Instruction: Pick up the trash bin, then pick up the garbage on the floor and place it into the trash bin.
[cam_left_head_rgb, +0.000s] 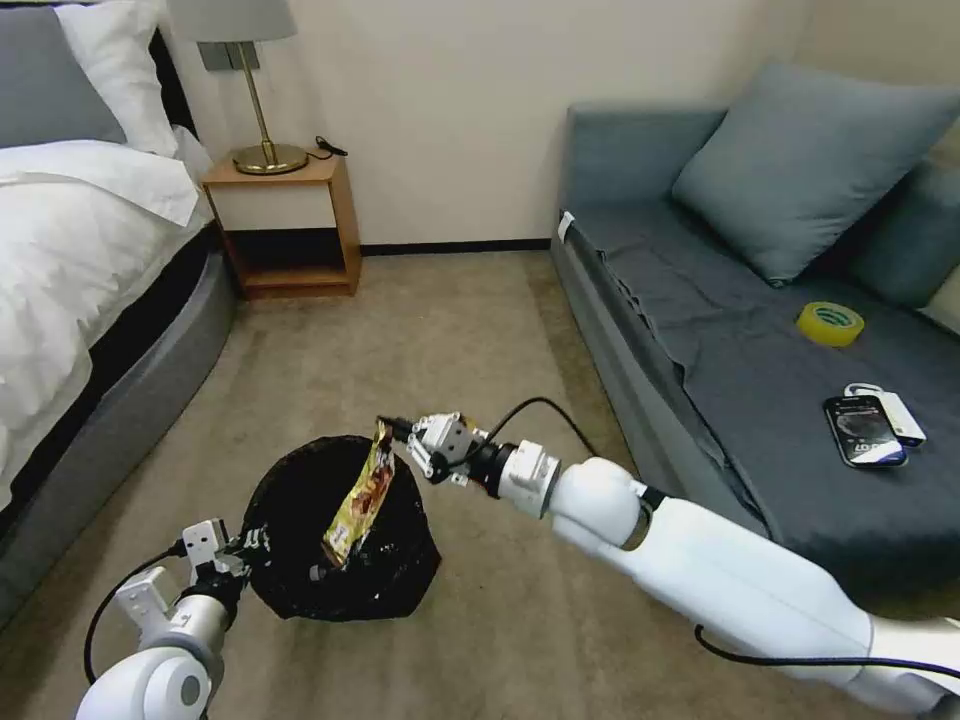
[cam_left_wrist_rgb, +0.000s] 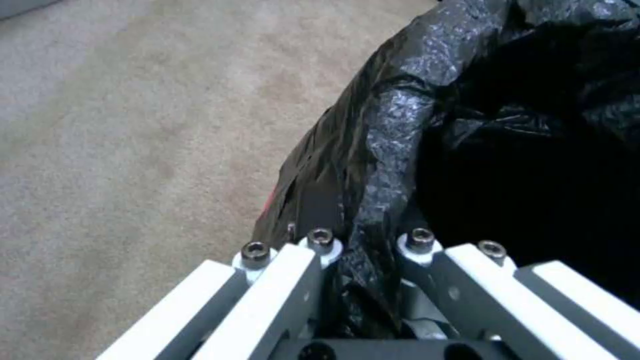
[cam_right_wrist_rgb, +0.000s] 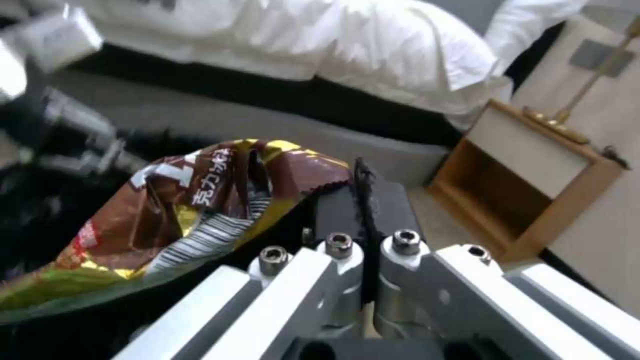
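Now, head: right gripper (cam_left_head_rgb: 396, 432) pinches wrapper (cam_left_head_rgb: 360, 497) by its top edge, dangling over bin (cam_left_head_rgb: 385, 580); left gripper (cam_left_head_rgb: 238, 546) clamps bin's rim | left wrist: fingers (cam_left_wrist_rgb: 303, 265) nip black liner fold | right wrist: fingers (cam_right_wrist_rgb: 347, 212) pressed together on wrapper's serrated edge, print readable.

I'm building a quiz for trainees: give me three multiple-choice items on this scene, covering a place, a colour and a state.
1. Where is the yellow-brown wrapper?
A. on the sofa
B. hanging over the trash bin
C. on the nightstand

2. What colour is the tape roll on the sofa?
A. yellow
B. red
C. white

3. What is the left hand doing?
A. hanging open
B. holding a bottle
C. clamped on the bin's rim

Answers:
1 B: the right hand pinches its top edge above the bag opening.
2 A: head view shows it.
3 C: black liner sits pinched between its fingers.
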